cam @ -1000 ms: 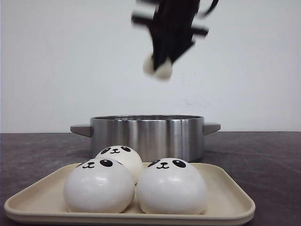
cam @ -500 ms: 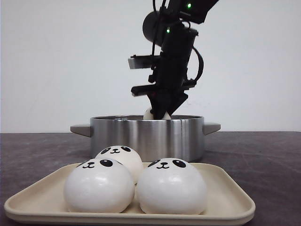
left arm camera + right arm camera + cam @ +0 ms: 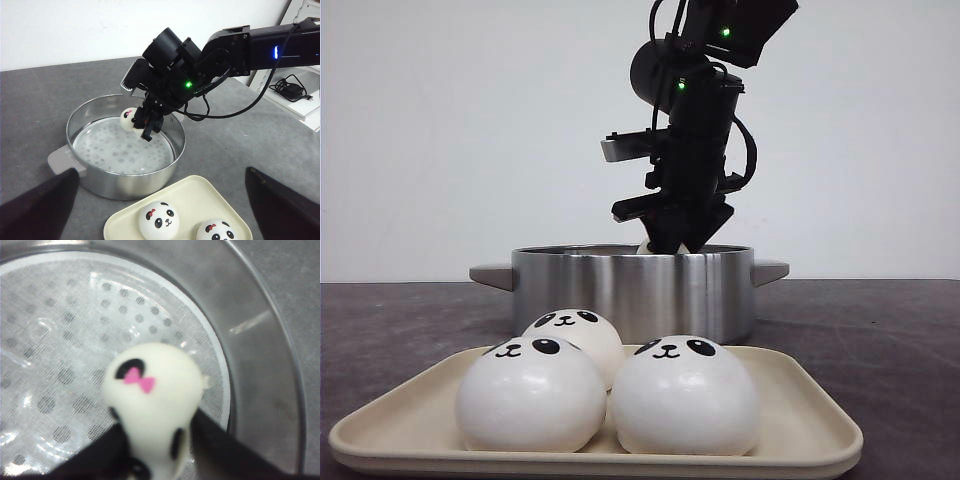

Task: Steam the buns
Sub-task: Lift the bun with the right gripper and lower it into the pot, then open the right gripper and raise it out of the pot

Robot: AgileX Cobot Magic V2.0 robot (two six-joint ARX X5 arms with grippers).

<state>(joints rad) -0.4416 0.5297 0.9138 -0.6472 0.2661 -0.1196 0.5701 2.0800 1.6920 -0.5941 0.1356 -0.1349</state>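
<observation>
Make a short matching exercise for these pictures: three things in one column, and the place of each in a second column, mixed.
Things:
1. bun with the pink bow
2. three buns
3. pot

Places:
A. on the beige tray
B. on the dark table, behind the tray
C. in the right gripper, over the pot

Pairs: 1-C, 2-A, 3-B

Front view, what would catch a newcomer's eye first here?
Three panda buns sit on a beige tray nearest the camera. Behind them, the right gripper holds a fourth bun over a steel pot. The pot's perforated white liner has nothing on it.
</observation>
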